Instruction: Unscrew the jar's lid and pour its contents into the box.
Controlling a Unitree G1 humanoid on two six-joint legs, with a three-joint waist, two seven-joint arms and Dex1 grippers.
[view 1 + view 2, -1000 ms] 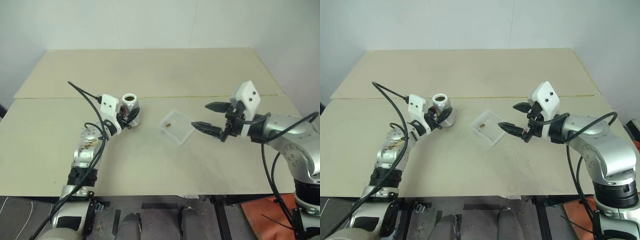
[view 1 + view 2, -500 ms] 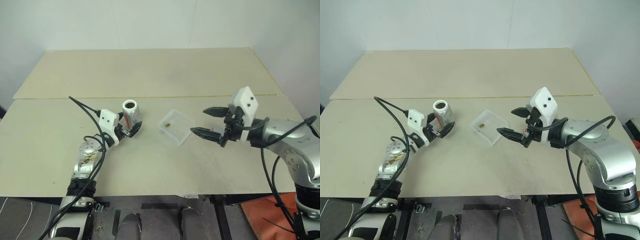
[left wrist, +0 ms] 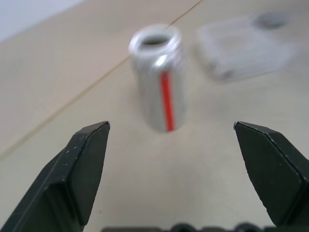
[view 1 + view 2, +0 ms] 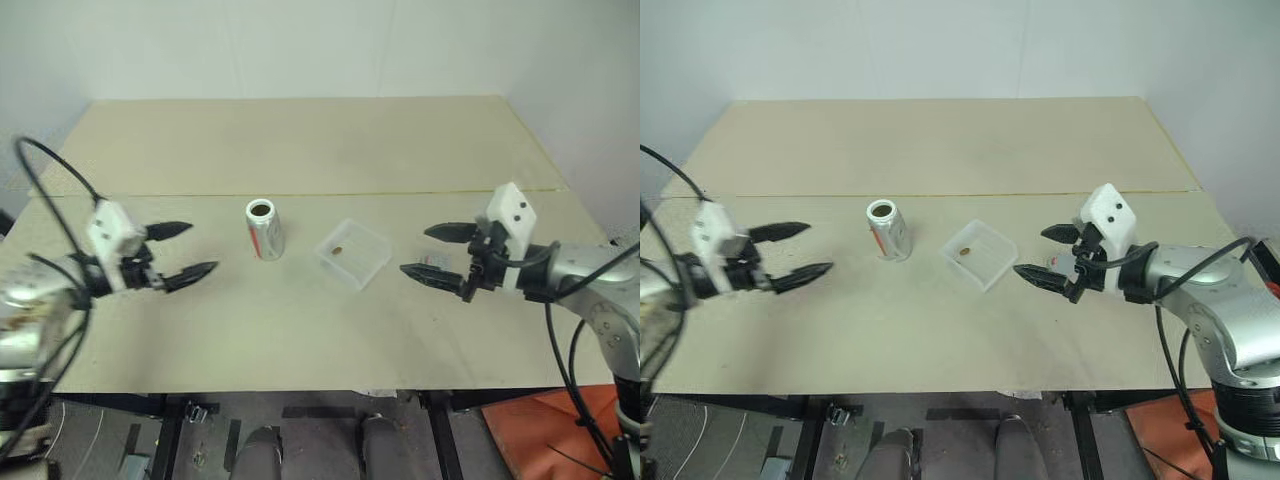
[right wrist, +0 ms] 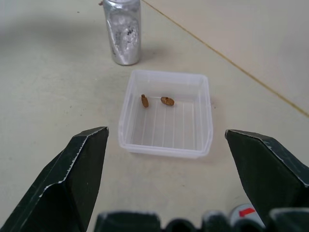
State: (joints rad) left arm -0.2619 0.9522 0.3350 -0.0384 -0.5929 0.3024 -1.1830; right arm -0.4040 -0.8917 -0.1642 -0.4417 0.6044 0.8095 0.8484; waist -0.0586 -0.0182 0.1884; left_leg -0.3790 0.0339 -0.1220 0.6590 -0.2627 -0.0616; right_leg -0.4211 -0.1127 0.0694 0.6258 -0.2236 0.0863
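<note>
Head views: the jar (image 4: 263,229) is recorded upright on the bench (image 4: 300,150), its mouth uncovered and its long axis vertical; the box (image 4: 353,252) is set just beside it toward the robot's right, apart from it and turned corner-on. The left gripper (image 4: 183,250) is held well apart from the jar on its left, fingers spread wide and empty, aimed across the bench toward it. The right gripper (image 4: 440,251) is held near the box on its right, fingers likewise spread and empty, and is the nearer of the two to the box; the left is the nearer to the jar. A small grey disc with a red mark, judged to be the lid (image 4: 1061,264), is seen lying on the bench under the right gripper. Left wrist view: the jar (image 3: 159,76) is centred ahead between the two open fingers (image 3: 79,169), a red stripe down its side, the box blurred beyond it. Right wrist view: the box (image 5: 169,113) is centred ahead between the parted fingers (image 5: 72,179), two brownish bits of the contents (image 5: 167,101) lying inside it, the jar standing just past its far corner. The pour is judged already made; no grasp remains in hand.
</note>
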